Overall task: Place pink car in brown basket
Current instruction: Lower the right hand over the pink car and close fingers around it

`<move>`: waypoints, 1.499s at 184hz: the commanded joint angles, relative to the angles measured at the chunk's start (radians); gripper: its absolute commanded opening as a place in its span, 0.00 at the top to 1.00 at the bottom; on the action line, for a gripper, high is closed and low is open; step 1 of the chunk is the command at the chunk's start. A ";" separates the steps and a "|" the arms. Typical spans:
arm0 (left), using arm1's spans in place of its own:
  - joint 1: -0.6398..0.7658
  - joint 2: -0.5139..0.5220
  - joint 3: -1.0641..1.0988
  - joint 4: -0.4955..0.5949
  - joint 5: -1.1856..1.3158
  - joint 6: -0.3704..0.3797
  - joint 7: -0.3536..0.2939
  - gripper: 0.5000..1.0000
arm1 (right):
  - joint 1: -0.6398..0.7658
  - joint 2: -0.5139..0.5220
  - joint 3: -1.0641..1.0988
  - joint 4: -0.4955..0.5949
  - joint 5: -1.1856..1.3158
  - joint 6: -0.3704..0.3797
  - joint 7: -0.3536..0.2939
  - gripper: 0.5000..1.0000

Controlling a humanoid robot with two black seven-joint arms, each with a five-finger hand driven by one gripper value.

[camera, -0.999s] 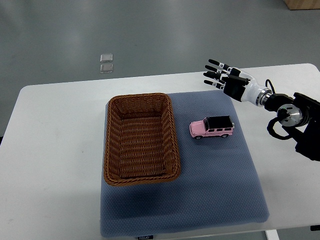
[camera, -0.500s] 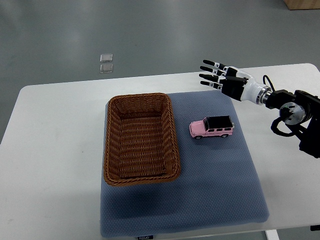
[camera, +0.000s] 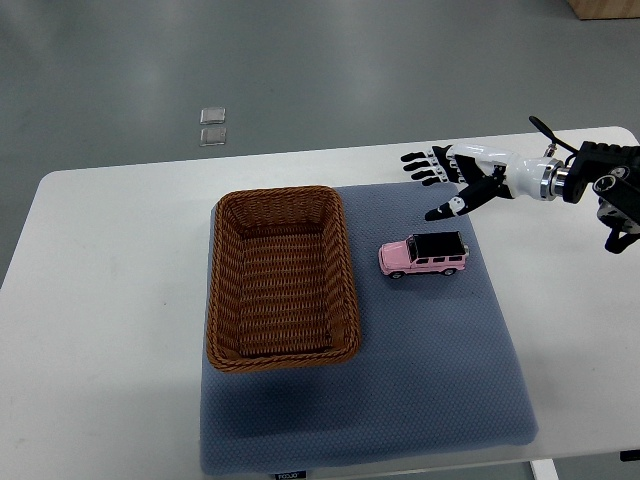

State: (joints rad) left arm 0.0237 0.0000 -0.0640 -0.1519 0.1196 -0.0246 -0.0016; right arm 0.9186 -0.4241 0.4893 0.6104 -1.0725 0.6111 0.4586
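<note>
We look steeply down on a white table with rounded corners, which fills most of the view. A blue-grey mat with a fine dotted weave covers its middle and right part, and its near edge reaches the table's front edge. Beyond the table we see a smooth grey floor, evenly lit and with soft pale reflections. Two small clear square tiles lie on the floor, one just behind the other, well apart from the table's far edge. At the upper right corner we note the edge of a light wooden piece of furniture, cut off by the frame.
</note>
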 commanded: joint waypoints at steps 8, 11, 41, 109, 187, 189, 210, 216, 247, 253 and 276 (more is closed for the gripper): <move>-0.001 0.000 0.000 0.000 0.000 0.000 0.000 0.00 | 0.014 -0.038 0.000 0.066 -0.132 0.000 0.040 0.16; 0.001 0.000 0.001 0.000 0.000 0.000 0.000 0.00 | 0.014 -0.041 0.000 0.074 -0.142 0.000 0.040 0.16; -0.001 0.000 0.001 0.000 0.000 0.000 0.000 0.00 | 0.012 -0.048 0.000 0.129 -0.184 0.000 0.045 0.16; -0.001 0.000 0.000 0.000 0.000 0.000 0.000 0.00 | 0.000 -0.078 -0.141 0.229 -0.277 -0.151 0.051 0.16; 0.001 0.000 0.000 0.000 0.000 0.000 0.000 0.00 | -0.018 -0.074 -0.196 0.224 -0.276 -0.271 0.048 0.17; -0.001 0.000 0.000 0.000 0.000 0.000 0.000 0.00 | -0.020 -0.073 -0.196 0.224 -0.276 -0.274 0.048 0.17; -0.001 0.000 0.000 0.000 0.000 0.000 0.000 0.00 | -0.041 -0.061 -0.198 0.219 -0.279 -0.307 0.040 0.17; 0.001 0.000 0.001 0.000 0.000 0.000 0.000 0.00 | -0.047 -0.061 -0.199 0.216 -0.279 -0.318 0.038 0.17; -0.001 0.000 0.001 0.000 0.000 0.000 0.000 0.00 | -0.058 -0.059 -0.199 0.195 -0.280 -0.364 0.035 0.19; -0.001 0.000 0.001 0.000 0.000 0.000 0.000 0.00 | -0.060 -0.059 -0.199 0.190 -0.280 -0.366 0.035 0.19; -0.001 0.000 0.000 0.000 0.000 0.000 0.000 0.00 | -0.070 -0.058 -0.199 0.187 -0.280 -0.366 0.035 0.28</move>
State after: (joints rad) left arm 0.0238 0.0000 -0.0638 -0.1518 0.1197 -0.0246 -0.0014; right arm 0.8558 -0.4823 0.2899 0.8008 -1.3526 0.2470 0.4940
